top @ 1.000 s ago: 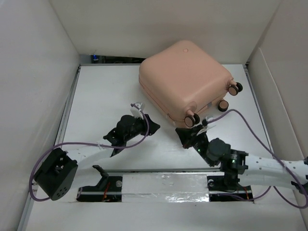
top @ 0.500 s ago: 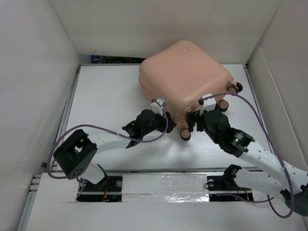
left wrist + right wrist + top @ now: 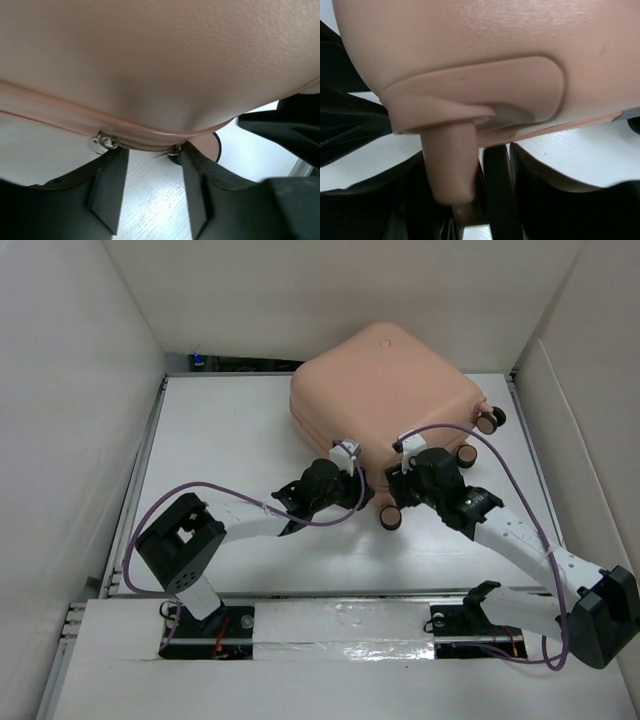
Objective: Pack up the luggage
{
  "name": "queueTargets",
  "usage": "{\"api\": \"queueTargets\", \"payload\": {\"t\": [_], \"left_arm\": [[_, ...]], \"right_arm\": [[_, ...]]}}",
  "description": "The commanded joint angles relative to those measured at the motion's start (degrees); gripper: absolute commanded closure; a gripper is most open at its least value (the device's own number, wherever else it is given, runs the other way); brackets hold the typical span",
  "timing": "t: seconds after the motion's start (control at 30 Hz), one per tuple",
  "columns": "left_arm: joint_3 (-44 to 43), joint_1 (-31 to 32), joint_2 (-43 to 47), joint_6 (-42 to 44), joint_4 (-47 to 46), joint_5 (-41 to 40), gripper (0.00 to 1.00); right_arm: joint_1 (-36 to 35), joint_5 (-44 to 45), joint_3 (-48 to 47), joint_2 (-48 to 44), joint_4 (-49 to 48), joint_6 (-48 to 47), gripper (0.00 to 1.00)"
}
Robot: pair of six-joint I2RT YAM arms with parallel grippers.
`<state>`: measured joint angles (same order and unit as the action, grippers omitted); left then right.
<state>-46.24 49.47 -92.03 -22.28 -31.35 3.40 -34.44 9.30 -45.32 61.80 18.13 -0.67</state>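
Note:
The luggage [image 3: 385,390] is a closed peach-pink suitcase lying flat at the back right of the table. It fills the top of the left wrist view [image 3: 160,60] and of the right wrist view [image 3: 470,45]. My left gripper [image 3: 358,490] [image 3: 152,150] is open at its near corner, fingertips just under the zipper seam. One metal zipper pull [image 3: 97,144] lies by the left tip and another [image 3: 172,149] by the right tip. My right gripper [image 3: 398,502] [image 3: 470,160] stands wide around the near wheel [image 3: 390,520] [image 3: 495,185] and its peach fork [image 3: 450,160]. A thin gap shows beside the right finger.
Two more wheels [image 3: 488,420] [image 3: 465,455] stick out of the suitcase's right end. White walls close in the table on the left, back and right. Bare white tabletop [image 3: 220,440] lies left of the suitcase. Purple cables loop off both arms.
Both arms have moved a short way to the suitcase's near corner. The right jaws have opened around the wheel. The left jaws have come up to the zipper.

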Motion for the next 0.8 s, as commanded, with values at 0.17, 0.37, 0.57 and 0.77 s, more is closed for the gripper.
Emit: {"api": "queueTargets", "payload": {"t": [0.17, 0.37, 0.57, 0.77], "left_arm": [[-4.9, -0.3, -3.0, 3.0, -1.7, -1.8, 0.91], [-3.6, -0.3, -1.1, 3.7, 0.8, -7.8, 1.00], [1.1, -1.0, 2.8, 5.0, 6.7, -19.5, 1.00], [6.2, -8.9, 4.3, 0.3, 6.7, -17.8, 1.00]], "right_arm": [[1.2, -6.2, -1.2, -0.3, -7.8, -2.2, 0.94], [3.7, -6.5, 2.0, -4.7, -9.7, -1.4, 1.00], [7.6, -8.8, 4.1, -7.3, -9.2, -1.4, 1.00], [7.6, -8.9, 4.9, -9.2, -8.9, -1.6, 1.00]]}}
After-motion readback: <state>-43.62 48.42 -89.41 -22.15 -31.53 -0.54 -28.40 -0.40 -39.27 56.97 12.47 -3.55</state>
